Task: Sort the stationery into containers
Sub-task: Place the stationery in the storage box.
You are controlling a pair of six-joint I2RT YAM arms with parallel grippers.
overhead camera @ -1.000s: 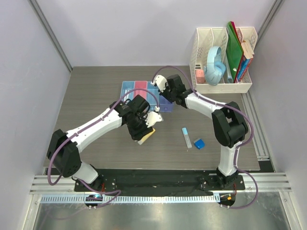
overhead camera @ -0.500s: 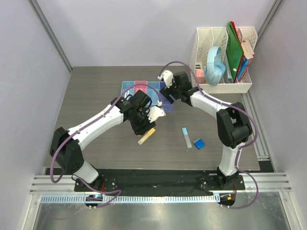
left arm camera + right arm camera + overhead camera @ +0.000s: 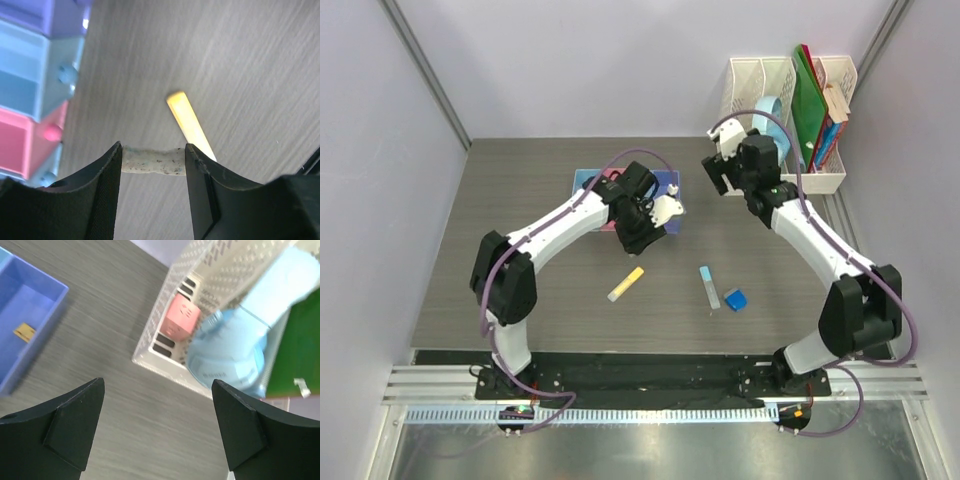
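Observation:
My left gripper [image 3: 153, 150] is shut on a small beige block [image 3: 152, 161], speckled and held crosswise above the table. In the top view that gripper [image 3: 646, 232] hovers at the near edge of the containers [image 3: 584, 184]. The yellow marker [image 3: 626, 284] lies on the table just below it [image 3: 190, 125]. A pale blue stick [image 3: 709, 287] and a blue wedge-shaped piece [image 3: 735, 298] lie to the right. My right gripper [image 3: 158, 384] is open and empty, between the purple-blue bin [image 3: 30, 310] and the rack. A tiny orange block [image 3: 23, 332] lies in that bin.
A white mesh file rack [image 3: 785, 182] stands at the back right, holding green folders [image 3: 809, 100], a pink cube [image 3: 182, 315] and a pale blue object [image 3: 235, 345]. My left arm crosses over the row of bins.
My right gripper opened over the purple-blue bin and drew back right toward the rack. My left gripper moved from beside the yellow marker toward the bins with the beige block.

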